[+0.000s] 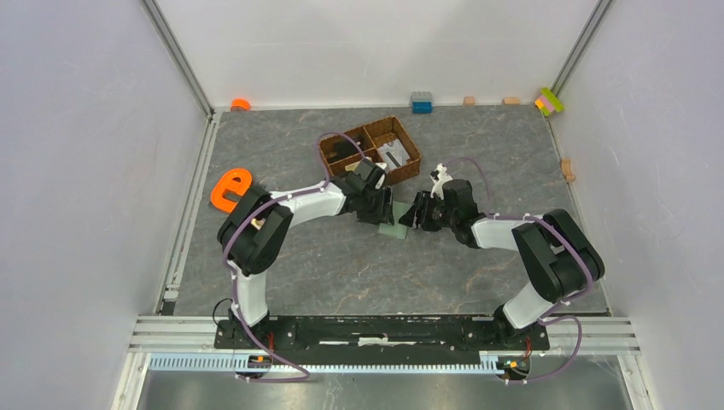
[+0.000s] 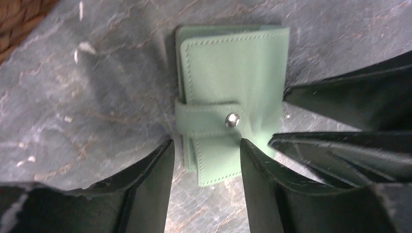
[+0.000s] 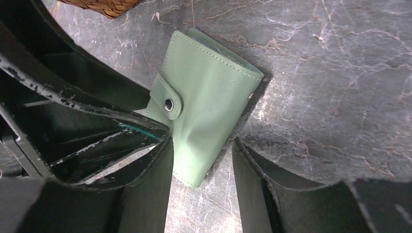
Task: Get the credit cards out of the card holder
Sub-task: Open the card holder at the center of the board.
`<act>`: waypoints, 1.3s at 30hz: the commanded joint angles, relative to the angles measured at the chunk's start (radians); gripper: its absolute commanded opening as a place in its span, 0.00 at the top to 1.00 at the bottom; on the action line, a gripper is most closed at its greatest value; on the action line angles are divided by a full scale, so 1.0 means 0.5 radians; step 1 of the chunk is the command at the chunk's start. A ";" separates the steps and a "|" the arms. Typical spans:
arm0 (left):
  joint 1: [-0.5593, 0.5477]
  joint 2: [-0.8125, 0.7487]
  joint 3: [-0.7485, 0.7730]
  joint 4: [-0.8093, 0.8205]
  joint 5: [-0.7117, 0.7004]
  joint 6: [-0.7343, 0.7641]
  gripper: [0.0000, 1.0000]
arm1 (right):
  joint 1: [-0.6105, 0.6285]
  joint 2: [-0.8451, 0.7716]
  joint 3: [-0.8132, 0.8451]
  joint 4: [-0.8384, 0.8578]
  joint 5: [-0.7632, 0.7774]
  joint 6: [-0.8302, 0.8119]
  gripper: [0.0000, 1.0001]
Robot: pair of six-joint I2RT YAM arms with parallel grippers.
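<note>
The card holder (image 1: 398, 225) is a sage-green wallet lying flat on the grey table, folded shut with its strap snapped. It shows in the left wrist view (image 2: 233, 82) and the right wrist view (image 3: 209, 107). No credit cards show; they are hidden. My left gripper (image 1: 382, 210) is open, its fingers straddling the wallet's near end (image 2: 206, 160). My right gripper (image 1: 417, 213) is open at the wallet's opposite side, with the wallet's near corner between its fingers (image 3: 201, 165). The two grippers face each other closely; each shows in the other's wrist view.
A brown wicker divided basket (image 1: 369, 150) stands just behind the left gripper. An orange letter-e shape (image 1: 230, 190) lies at the left. A blue brick (image 1: 421, 102), coloured blocks (image 1: 550, 101) and small wooden blocks (image 1: 567, 169) sit along the back and right walls.
</note>
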 commanded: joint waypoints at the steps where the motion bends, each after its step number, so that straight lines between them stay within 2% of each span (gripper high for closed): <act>1: -0.006 0.134 0.085 -0.058 0.042 0.035 0.45 | 0.026 0.054 0.069 0.069 0.005 -0.008 0.50; 7: 0.031 0.087 -0.047 0.210 0.336 -0.064 0.89 | 0.030 0.129 0.046 0.244 -0.216 0.112 0.54; 9: 0.040 0.065 -0.076 0.261 0.385 -0.085 0.98 | 0.029 0.097 0.033 0.259 -0.220 0.114 0.53; 12: 0.051 -0.036 -0.147 0.323 0.367 -0.086 0.98 | 0.025 0.017 0.015 0.237 -0.184 0.079 0.50; 18: 0.116 -0.329 -0.414 0.707 0.532 -0.200 0.98 | -0.002 -0.157 -0.039 0.231 -0.159 0.035 0.34; 22: 0.154 -0.530 -0.592 0.987 0.628 -0.269 0.98 | -0.040 -0.359 -0.158 0.320 -0.103 0.037 0.22; 30: 0.223 -0.976 -0.993 1.593 0.698 -0.409 0.98 | -0.117 -0.715 -0.365 0.592 -0.079 0.145 0.05; 31: 0.228 -1.036 -1.025 1.639 0.686 -0.410 0.98 | -0.122 -0.763 -0.414 0.659 -0.056 0.163 0.02; 34: 0.232 -1.184 -1.122 1.750 0.663 -0.409 0.97 | -0.125 -0.926 -0.571 0.946 -0.025 0.235 0.02; 39: 0.233 -1.324 -1.282 2.087 0.729 -0.490 0.94 | -0.125 -0.939 -0.741 1.566 -0.218 0.456 0.04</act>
